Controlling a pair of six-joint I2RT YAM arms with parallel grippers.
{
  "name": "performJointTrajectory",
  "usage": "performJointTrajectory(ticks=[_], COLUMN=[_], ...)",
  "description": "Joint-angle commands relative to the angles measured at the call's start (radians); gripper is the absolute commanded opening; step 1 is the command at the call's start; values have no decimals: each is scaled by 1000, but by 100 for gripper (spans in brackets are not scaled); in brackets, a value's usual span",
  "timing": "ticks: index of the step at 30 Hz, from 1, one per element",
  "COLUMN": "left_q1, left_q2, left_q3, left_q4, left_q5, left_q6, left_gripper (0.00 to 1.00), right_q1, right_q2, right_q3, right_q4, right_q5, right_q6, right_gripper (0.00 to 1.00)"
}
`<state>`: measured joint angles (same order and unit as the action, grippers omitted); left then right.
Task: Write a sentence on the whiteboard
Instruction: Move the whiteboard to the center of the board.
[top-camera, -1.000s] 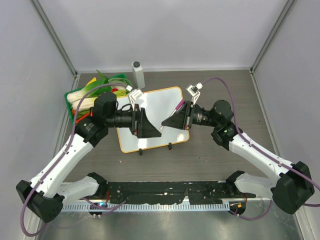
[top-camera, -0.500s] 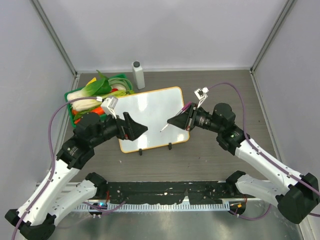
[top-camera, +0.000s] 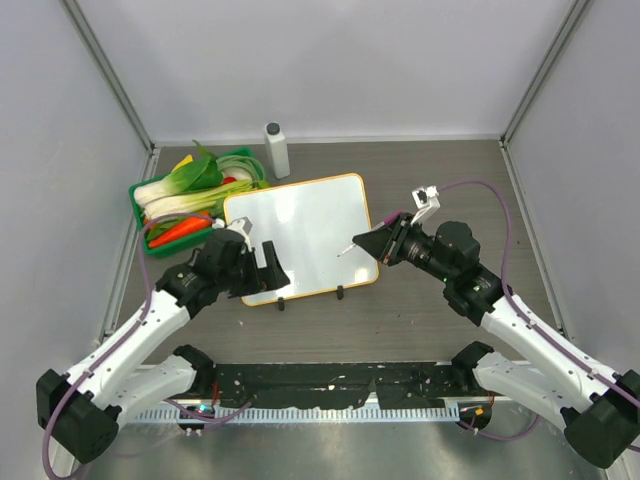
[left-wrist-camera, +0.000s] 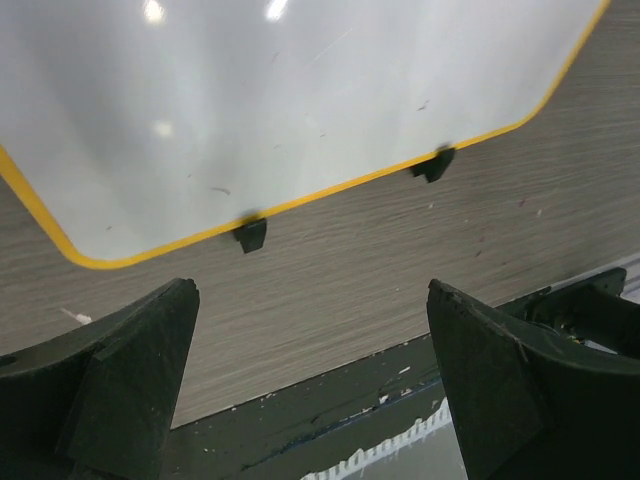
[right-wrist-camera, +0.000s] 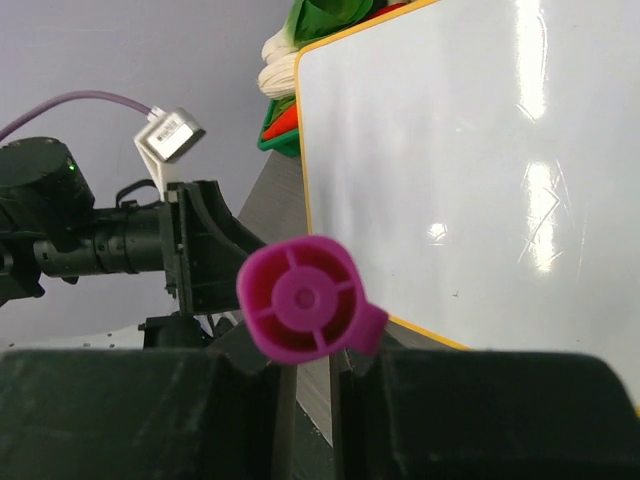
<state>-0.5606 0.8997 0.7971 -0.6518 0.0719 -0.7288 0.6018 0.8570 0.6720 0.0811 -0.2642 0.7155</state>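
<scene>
Whiteboard (top-camera: 300, 238) — one — two black feet (left-wrist-camera: 250, 233)

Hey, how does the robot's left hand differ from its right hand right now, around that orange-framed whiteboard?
The left hand stands wide open and empty; the right hand is shut on a magenta plastic marker. The left hand sits by the near left corner of the orange-framed white rectangular whiteboard; the right hand is at its right edge, with the marker tip pointing over the board. Shared: both are black two-finger hands close to the board, which shows no writing.
</scene>
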Motion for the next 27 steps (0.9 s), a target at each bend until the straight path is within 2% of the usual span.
performJointTrajectory(ticks=[1, 6, 13, 14, 19, 27], left_q1=[-15, -51, -168, -174, -182, -196], left_q2=[19, 102, 243, 260, 311, 363], left_q3=[-82, -119, -124, -121, -139, -159], left_q4=[20, 32, 72, 70, 112, 176], left_q5=[-3, -12, -113, -125, -173, -241], left_q6=[-84, -106, -132, -132, -127, -118], left_gripper=[100, 99, 88, 87, 70, 61], right_q1=[-2, 0, -4, -4, -4, -10], right_q2=[-7, -4, 27, 31, 37, 43], right_q3=[-8, -20, -18, -18, -26, -29], right_q4=[25, 62, 68, 69, 74, 74], right_q5=[53, 39, 33, 31, 26, 25], right_q6=[-7, -4, -4, -4, -1, -8], right_gripper=[2, 1, 1, 1, 1, 1])
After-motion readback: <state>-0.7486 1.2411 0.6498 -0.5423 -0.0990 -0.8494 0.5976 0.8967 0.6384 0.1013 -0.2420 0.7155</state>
